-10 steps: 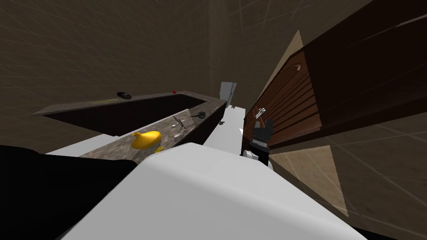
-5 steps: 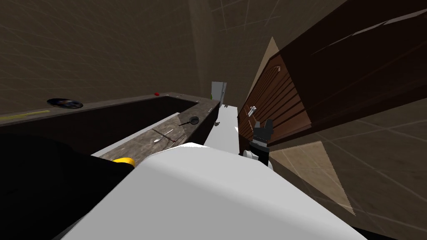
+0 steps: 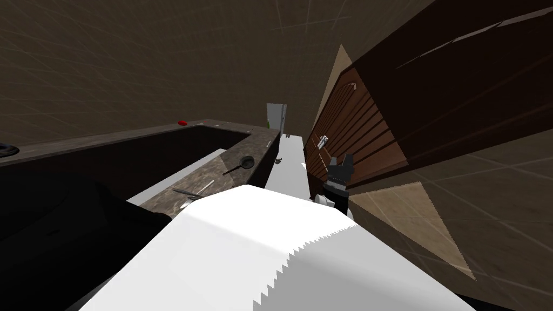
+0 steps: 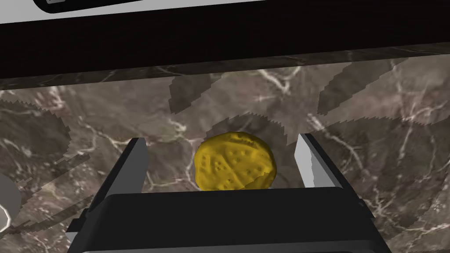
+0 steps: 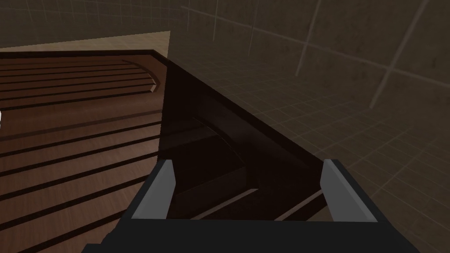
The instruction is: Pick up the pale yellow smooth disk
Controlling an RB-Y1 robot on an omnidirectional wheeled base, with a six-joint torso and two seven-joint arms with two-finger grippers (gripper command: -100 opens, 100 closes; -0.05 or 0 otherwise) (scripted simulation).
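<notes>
The left gripper [image 4: 220, 138] hangs over a brown-grey marbled countertop [image 4: 351, 110], and its two blades stand wide apart. One disk [image 4: 235, 161] lies flat on the stone between them, close in to the gripper's dark body. It touches neither blade, though it sits nearer one than the other. The disk is a deep mustard yellow rather than pale. It is roughly round, its face is pitted with small dimples, and its rim is slightly lumpy. Off to the side of the gripper a pale grey rounded thing [image 4: 5, 206] lies partly in view, and I can't tell what it is.

Further along the counter, ahead of the grippers, lie one small black frying pan [image 3: 247, 162] and a few pieces of cutlery [image 3: 189, 191]. A single red item [image 3: 182, 122] sits at the far corner.

The right gripper [image 5: 248, 162] is held up beside a dark brown slatted cabinet [image 5: 66, 131], and its two blades are also spread with nothing between them.
</notes>
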